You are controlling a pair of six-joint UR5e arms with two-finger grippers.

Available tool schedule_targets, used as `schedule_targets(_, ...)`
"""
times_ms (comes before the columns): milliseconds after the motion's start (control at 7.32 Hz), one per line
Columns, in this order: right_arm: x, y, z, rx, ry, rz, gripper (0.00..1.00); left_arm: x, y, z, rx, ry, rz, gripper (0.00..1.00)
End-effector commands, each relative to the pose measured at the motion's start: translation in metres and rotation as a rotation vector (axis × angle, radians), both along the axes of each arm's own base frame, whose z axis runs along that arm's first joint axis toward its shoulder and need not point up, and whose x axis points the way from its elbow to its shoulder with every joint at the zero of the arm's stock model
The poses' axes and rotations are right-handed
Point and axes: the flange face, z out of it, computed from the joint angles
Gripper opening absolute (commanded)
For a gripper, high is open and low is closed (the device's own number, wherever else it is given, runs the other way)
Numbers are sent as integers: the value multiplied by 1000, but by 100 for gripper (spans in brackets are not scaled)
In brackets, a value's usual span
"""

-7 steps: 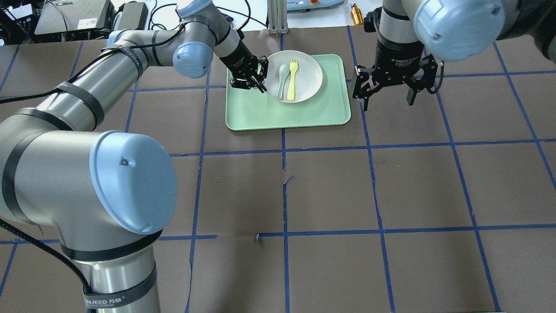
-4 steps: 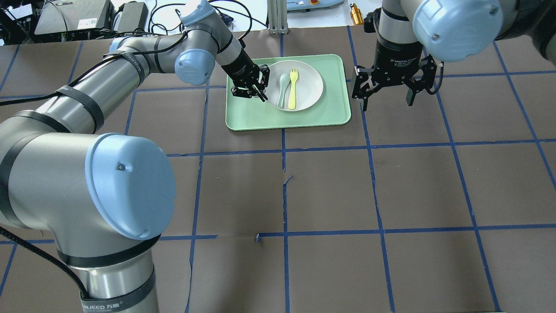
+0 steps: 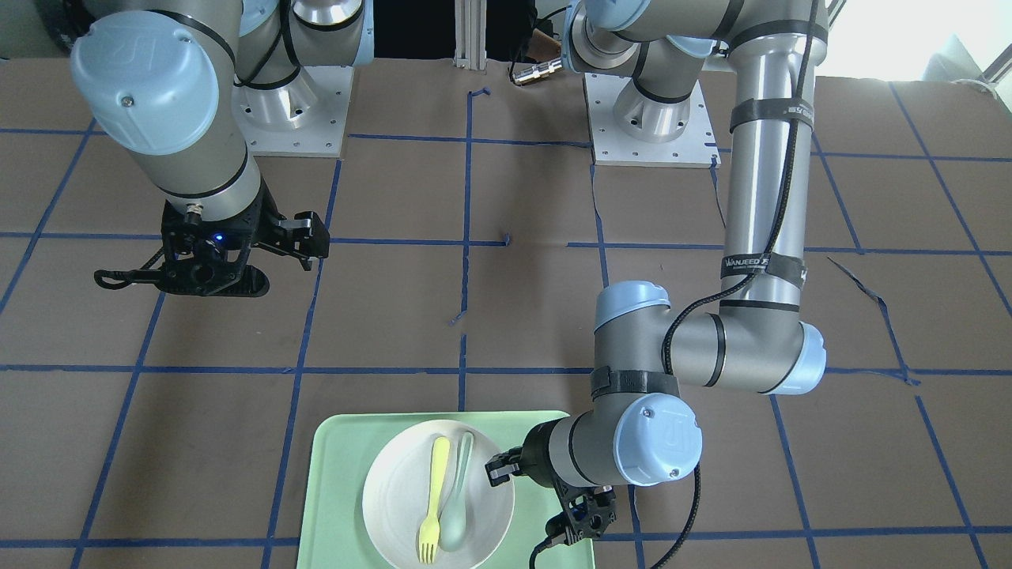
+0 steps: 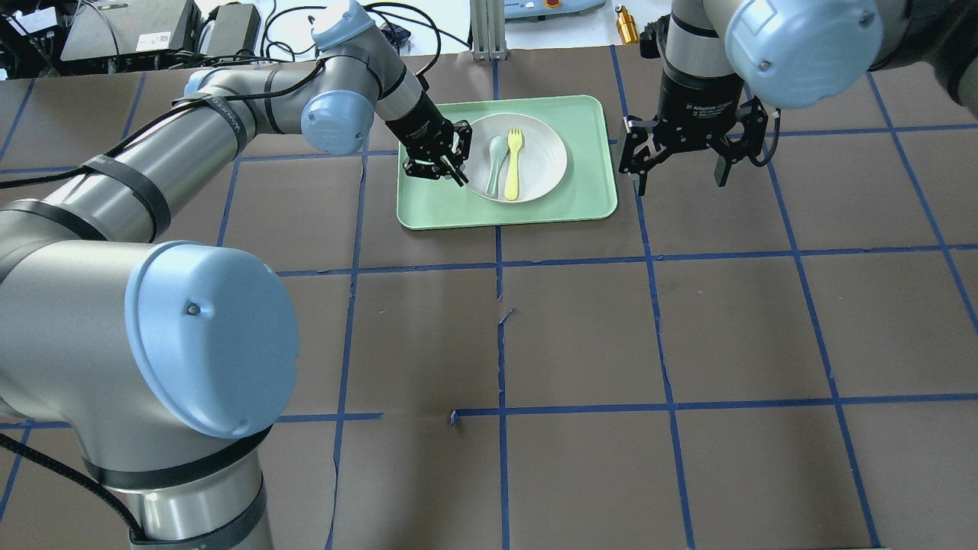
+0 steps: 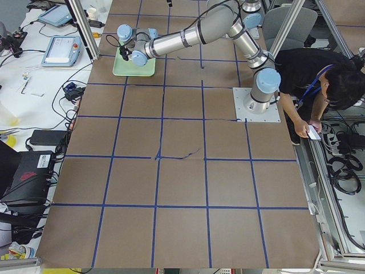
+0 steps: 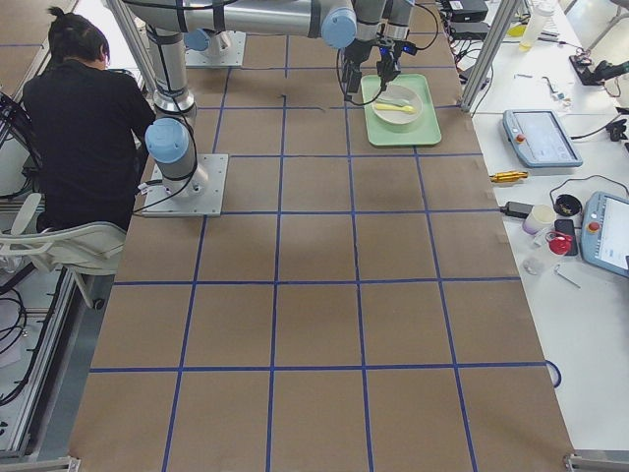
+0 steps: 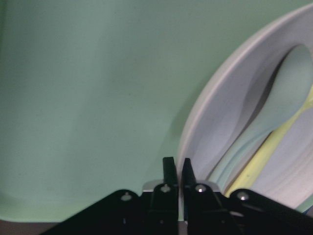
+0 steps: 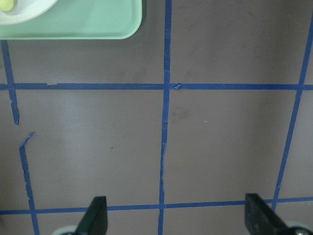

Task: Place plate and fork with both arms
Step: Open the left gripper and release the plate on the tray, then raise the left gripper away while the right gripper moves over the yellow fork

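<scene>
Pinching the plate (image 4: 539, 141) by its rim with the left gripper (image 7: 176, 165), jaws drawn almost together with only the thin raised edge between them. Resting on the mint-green tray (image 4: 581, 200) in the upper middle of the overhead view, with the fork (image 4: 513, 156) and a grey-green spoon (image 4: 495, 153) lying side by side inside it, touching. Sitting flat on the tray. Hanging the right gripper (image 4: 680, 182) spread wide and empty over bare table (image 4: 688, 321), just right of the tray and well apart from the fork.

Judging the step in hand as sliding the plate into place on the tray. Calling for opening the left fingers and letting go of the rim, since the tray is supporting the plate. Leaving the plate on the tray and drawing the emptied left gripper away, and steering away from the right gripper's open fingers.
</scene>
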Motion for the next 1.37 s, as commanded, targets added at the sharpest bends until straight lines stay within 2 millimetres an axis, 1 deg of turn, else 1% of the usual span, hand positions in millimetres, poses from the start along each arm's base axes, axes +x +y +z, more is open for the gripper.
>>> schedule_targets(0, 0, -1, 2, -3, -2, 0, 100, 2, 9, -9, 7, -2, -9, 79)
schedule_targets(137, 0, -2, 5, -14, -2, -1, 100, 3, 12, -11, -16, 0, -9, 90)
schedule_targets(273, 4, -9, 9, -69, -18, -3, 100, 6, 13, -1, -29, -6, -7, 98)
schedule_targets(410, 9, -26, 2, -134, -51, -39, 100, 26, 11, 26, -72, -93, -6, 100)
schedule_targets(547, 15, -45, -13, -185, -65, -48, 100, 56, 13, 56, -117, -162, -74, 100)
schedule_targets(683, 22, -62, -27, -232, -100, -98, 94, 89, 26, 85, -104, -206, -215, 100)
schedule_targets(820, 31, -78, -43, -281, -110, -97, 87, 122, 44, 119, -67, -332, -331, 100)
schedule_targets(957, 56, -88, -69, -300, -117, -65, 80, 142, 58, 148, -48, -382, -405, 100)
schedule_targets(1094, 73, -104, -92, -291, -127, -108, 65, 159, 70, 165, -24, -371, -418, 100)
schedule_targets(1230, 95, -122, -107, -297, -137, -111, 65, 178, 78, 176, -29, -362, -434, 100)
